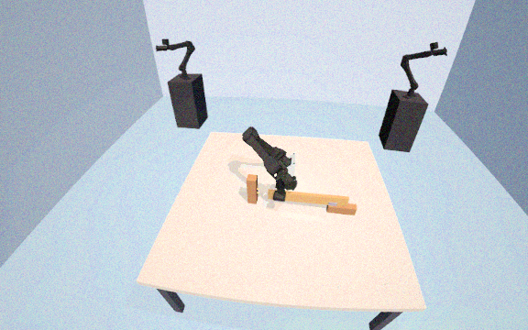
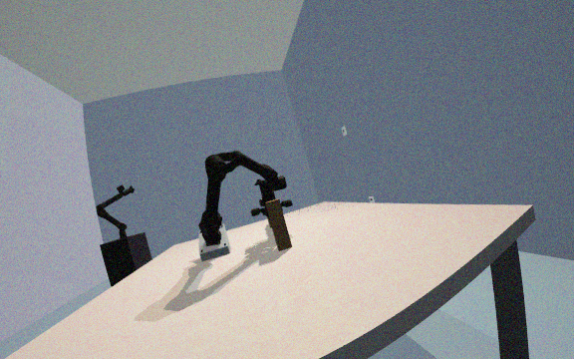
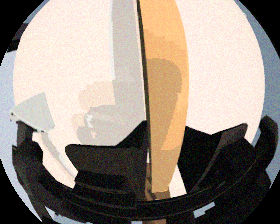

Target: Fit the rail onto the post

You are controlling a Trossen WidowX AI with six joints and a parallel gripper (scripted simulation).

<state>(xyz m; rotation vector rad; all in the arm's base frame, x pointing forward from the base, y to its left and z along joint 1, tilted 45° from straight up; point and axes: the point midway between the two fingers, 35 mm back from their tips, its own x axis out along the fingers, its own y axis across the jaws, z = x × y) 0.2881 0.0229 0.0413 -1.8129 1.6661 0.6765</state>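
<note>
The long wooden rail (image 1: pixel 314 197) (image 3: pixel 163 40) looks raised off the table at its near end and close to level. My gripper (image 1: pixel 280 196) (image 3: pixel 155 123) is shut on the rail near that end. The short post (image 1: pixel 252 189) (image 2: pixel 279 226) stands upright just beyond the near end, with a small gap between them. Its pegs (image 1: pixel 258 191) are tiny in the top view. The rail's far end is at the bracket (image 1: pixel 333 204) on the footboard block (image 1: pixel 344 210); how deep it sits cannot be told. The end holes are hidden. In the exterior view the post hides the rail.
The pale table (image 1: pixel 282 257) (image 2: pixel 367 279) carries the arm's light base plate (image 2: pixel 214 248) behind the rail. Two other arms on dark pedestals (image 1: pixel 188 101) (image 1: pixel 403 121) stand beyond the table's back edge.
</note>
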